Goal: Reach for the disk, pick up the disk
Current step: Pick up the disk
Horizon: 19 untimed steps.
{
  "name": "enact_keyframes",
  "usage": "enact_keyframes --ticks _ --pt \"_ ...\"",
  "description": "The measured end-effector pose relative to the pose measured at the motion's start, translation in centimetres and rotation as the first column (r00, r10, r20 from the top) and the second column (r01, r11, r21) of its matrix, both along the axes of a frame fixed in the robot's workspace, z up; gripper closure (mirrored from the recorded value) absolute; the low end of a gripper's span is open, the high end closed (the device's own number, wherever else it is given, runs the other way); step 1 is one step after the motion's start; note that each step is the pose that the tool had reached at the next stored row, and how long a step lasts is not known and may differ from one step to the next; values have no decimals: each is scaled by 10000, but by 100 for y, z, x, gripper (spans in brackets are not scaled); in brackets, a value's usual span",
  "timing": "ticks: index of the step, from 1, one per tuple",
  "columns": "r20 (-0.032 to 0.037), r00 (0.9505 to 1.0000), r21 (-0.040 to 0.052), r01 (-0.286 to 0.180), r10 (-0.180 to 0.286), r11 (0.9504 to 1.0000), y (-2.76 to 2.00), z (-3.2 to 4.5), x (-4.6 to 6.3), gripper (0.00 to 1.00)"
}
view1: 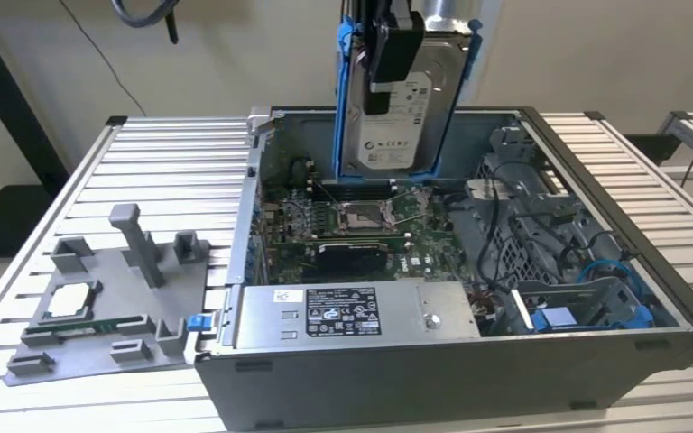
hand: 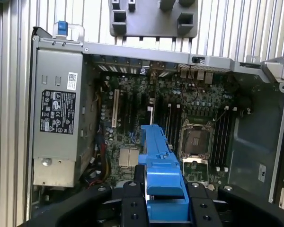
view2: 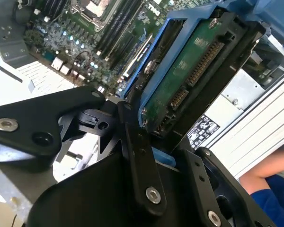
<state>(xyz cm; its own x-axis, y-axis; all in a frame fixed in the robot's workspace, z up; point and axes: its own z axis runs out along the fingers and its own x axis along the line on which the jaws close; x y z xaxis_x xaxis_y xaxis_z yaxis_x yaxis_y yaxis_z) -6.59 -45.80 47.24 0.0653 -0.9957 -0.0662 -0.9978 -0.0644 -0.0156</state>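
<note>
The disk (view1: 397, 108) hangs upright above the back of the open computer case (view1: 635, 361), its silver face and white label toward the camera and its blue frame (view1: 346, 99) along the sides. My gripper (view1: 392, 50) is shut on its upper end. In the second wrist view the disk's green circuit side (view2: 189, 80) shows, with black fingers (view2: 139, 161) closed against the blue frame. In the first wrist view the blue frame (hand: 157, 165) sticks out from between the gripper's fingers (hand: 132, 196), over the motherboard.
The motherboard (view1: 359, 225) and the grey power supply (view1: 346, 311) lie inside the case, with cables and a blue bracket (view1: 558, 316) at the exterior view's right. A grey fixture plate (view1: 106, 298) sits on the slatted table (view1: 166, 171). A person's arm (view2: 270, 170) shows beside the case.
</note>
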Motion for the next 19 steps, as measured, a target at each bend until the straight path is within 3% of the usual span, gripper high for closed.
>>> enact_keyframes --ticks 9,16,18,19 --pt "0 10000 -2 0 0 10000 -30 -8 20 100" --pt "0 10000 -30 1 -1 10000 -157 -15 96 100" --pt "1 10000 -109 1 -1 9999 -184 -19 104 100" --pt "0 10000 -235 2 -2 9997 -190 -19 105 100"
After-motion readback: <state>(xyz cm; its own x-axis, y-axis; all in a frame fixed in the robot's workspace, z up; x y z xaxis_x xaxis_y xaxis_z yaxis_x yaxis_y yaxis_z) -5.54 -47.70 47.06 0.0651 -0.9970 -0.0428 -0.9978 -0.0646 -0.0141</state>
